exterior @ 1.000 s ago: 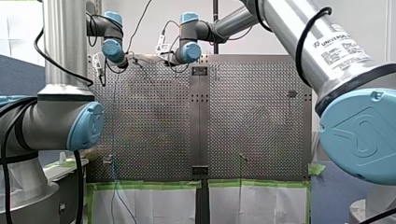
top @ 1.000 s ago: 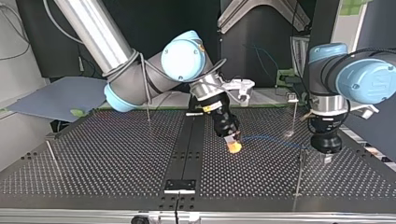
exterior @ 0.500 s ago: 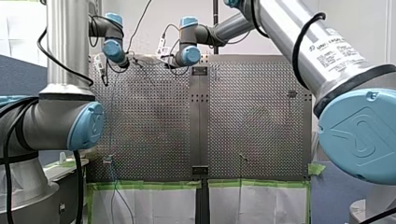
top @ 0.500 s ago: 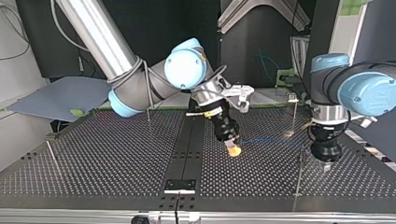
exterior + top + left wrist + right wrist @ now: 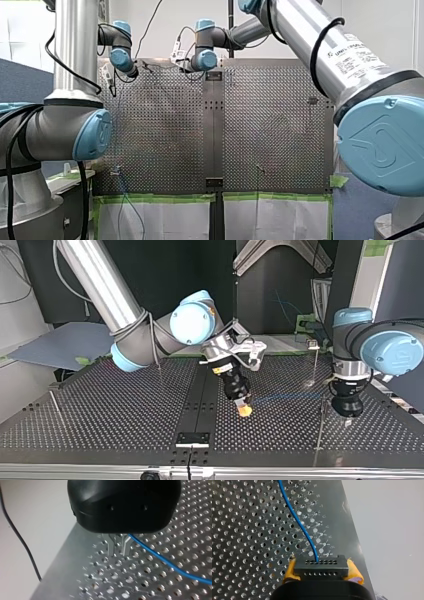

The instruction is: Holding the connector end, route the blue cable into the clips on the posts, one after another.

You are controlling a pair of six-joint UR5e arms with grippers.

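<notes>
Cable (image 5: pixel 298 525), thin and blue, is curving over the perforated table (image 5: pixel 242 530) and entering a black connector (image 5: pixel 321 568) dotted with rows of small holes. The right gripper (image 5: pixel 322 565) is pinching that connector between its yellow pads (image 5: pixel 290 571). The left gripper (image 5: pixel 119 551) is hovering over the table, its metal fingers (image 5: pixel 110 546) slightly apart and gripping nothing, with the cable passing just beside one finger
</notes>
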